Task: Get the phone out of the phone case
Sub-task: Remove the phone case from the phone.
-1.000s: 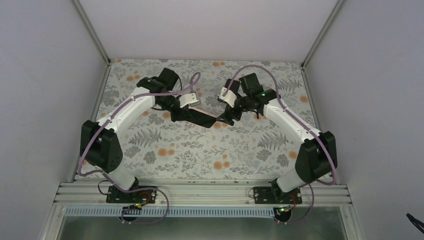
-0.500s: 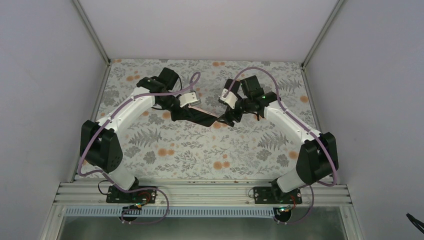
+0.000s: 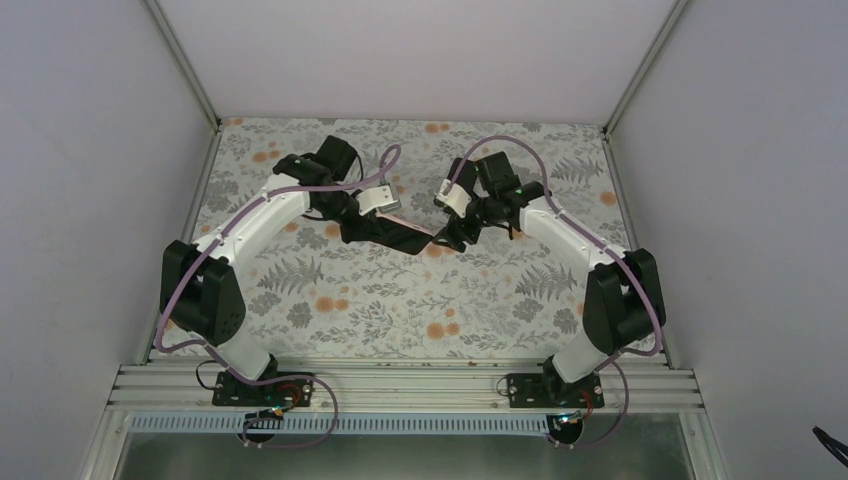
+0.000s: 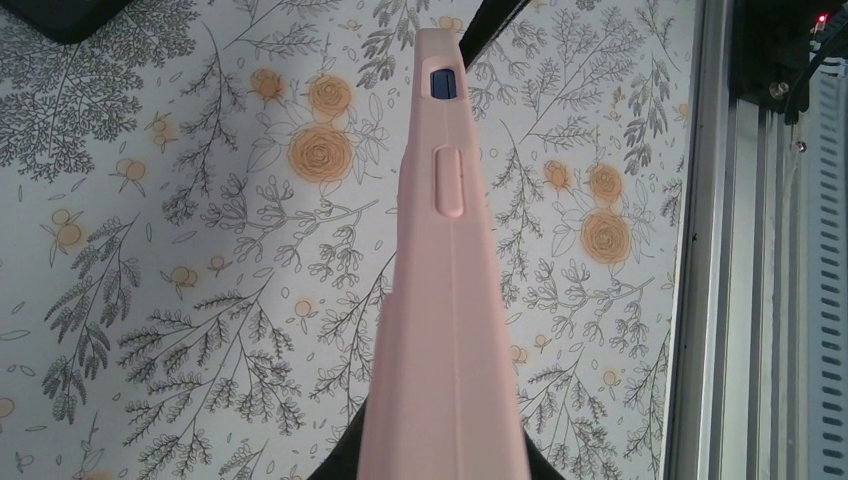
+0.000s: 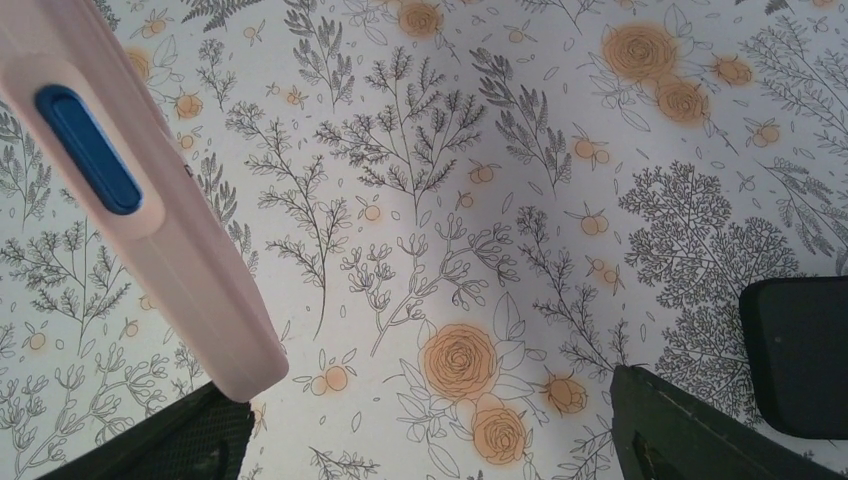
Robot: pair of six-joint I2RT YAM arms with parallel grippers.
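The pink phone case [image 4: 447, 300] with the phone inside is held edge-on above the table by my left gripper [image 4: 445, 462], which is shut on its near end. The phone's blue side shows through a cutout [image 4: 441, 83]. In the top view the case [image 3: 402, 233] spans between my left gripper [image 3: 352, 228] and my right gripper [image 3: 447, 238]. In the right wrist view the case's far end [image 5: 160, 220], with a blue button [image 5: 88, 150], sits just above my left finger [image 5: 170, 440]. My right gripper [image 5: 425, 390] is wide open around nothing.
The floral table cover [image 3: 400, 300] lies under both arms. A dark rectangular object [image 5: 800, 350] shows at the right edge of the right wrist view. The aluminium rail [image 4: 720, 250] runs along the table's near edge.
My right gripper has edged left toward the case's far end. My left gripper and the case have stayed put.
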